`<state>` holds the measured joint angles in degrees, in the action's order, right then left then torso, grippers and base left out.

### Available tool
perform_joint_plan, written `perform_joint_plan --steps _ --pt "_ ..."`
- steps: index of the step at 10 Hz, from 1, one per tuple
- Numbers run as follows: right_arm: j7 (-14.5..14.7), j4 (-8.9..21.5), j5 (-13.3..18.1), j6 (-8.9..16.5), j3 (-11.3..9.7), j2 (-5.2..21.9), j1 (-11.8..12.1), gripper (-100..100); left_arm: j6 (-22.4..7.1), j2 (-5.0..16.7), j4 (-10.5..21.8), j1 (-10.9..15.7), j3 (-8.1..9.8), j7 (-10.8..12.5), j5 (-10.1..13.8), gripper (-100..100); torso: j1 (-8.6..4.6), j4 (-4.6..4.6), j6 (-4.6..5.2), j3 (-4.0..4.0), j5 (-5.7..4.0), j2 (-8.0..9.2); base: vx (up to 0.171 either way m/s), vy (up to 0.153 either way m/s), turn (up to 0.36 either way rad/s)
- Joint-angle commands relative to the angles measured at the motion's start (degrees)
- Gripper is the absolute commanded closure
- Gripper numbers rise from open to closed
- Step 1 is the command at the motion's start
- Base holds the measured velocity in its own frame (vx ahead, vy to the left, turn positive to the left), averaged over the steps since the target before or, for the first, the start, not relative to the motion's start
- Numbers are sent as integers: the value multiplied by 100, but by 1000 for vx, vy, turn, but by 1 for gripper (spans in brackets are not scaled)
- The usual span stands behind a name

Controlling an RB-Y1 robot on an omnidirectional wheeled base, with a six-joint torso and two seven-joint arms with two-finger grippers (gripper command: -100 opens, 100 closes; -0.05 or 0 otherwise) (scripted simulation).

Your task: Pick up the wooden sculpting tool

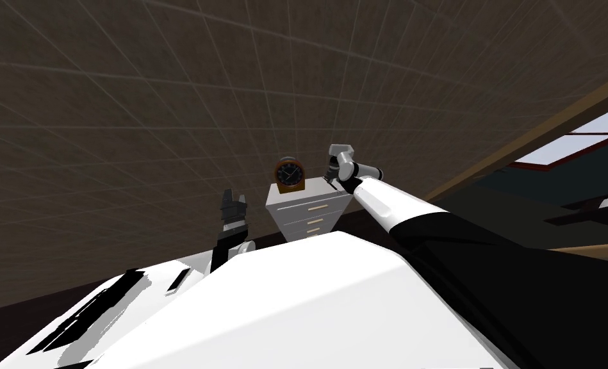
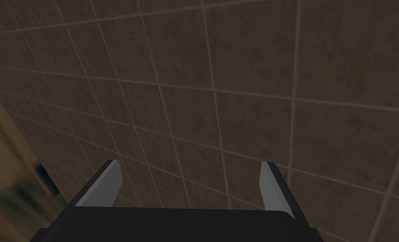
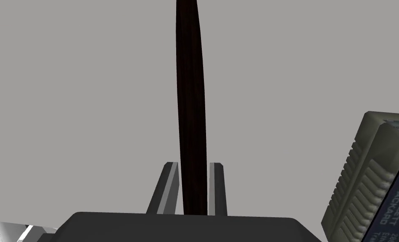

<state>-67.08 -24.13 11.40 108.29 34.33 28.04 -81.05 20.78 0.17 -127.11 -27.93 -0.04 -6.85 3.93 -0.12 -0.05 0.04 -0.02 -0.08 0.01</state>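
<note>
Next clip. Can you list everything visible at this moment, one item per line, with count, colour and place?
sculpting tool: one, very dark brown, a thin stick between the right gripper's fingers, over a flat grey surface
device: one, olive-grey, ribbed, Hewlett Packard label, on the same surface beside the tool
clock: one, brown case, dark face, on top of the drawer cabinet
drawer cabinet: one, white-grey with tan handles, against the tiled wall
tiled wall: brown, behind the cabinet
left gripper: open, empty, raised beside the cabinet
right gripper: shut on the sculpting tool, at the cabinet's top
</note>
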Motion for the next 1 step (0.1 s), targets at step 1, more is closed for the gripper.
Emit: perform_joint_plan --steps 1 --pt "0 0 0 0 0 0 0 0 0 0 0 0 0 0 0 0 0 0 0 0 0 0 0 0 0"
